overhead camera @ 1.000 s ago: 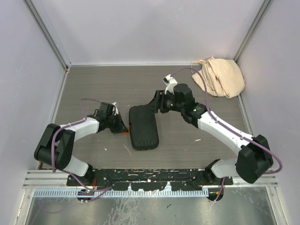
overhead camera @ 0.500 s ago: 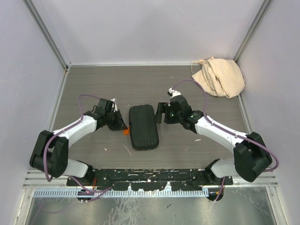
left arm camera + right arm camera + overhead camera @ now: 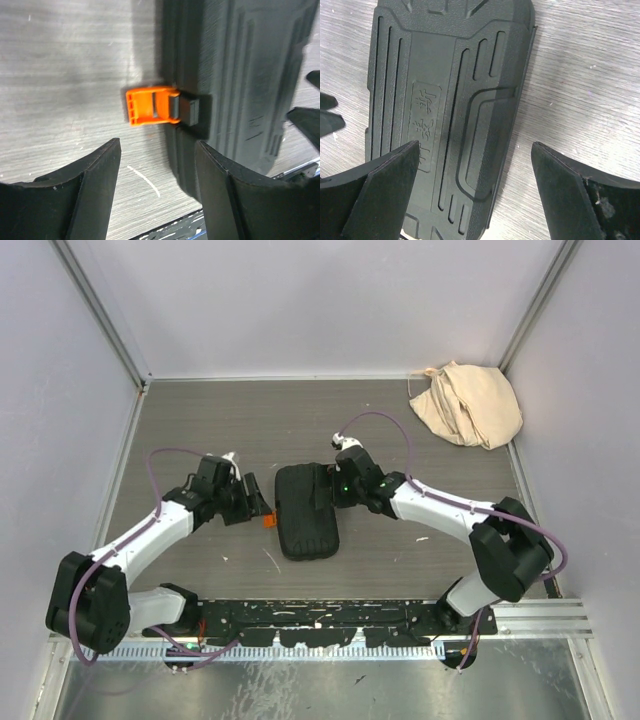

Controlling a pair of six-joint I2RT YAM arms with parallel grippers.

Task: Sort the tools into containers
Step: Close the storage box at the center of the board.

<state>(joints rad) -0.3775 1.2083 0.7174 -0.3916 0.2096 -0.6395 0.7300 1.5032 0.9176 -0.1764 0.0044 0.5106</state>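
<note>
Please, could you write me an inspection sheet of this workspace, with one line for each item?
Surface: grey table, with a few small white marks.
Job's things: black case lies flat and closed; its orange latch sticks out on the side toward the left arm.
Clutter: beige bag in the far right corner.
Hands: left hand is open, just short of the latch, holding nothing; right hand is open over the case's right edge, holding nothing.
Cables: a purple cable loops above each arm, left and right; neither touches the case.
Surroundings: pale walls on three sides; a metal frame and black rail along the front edge.
</note>
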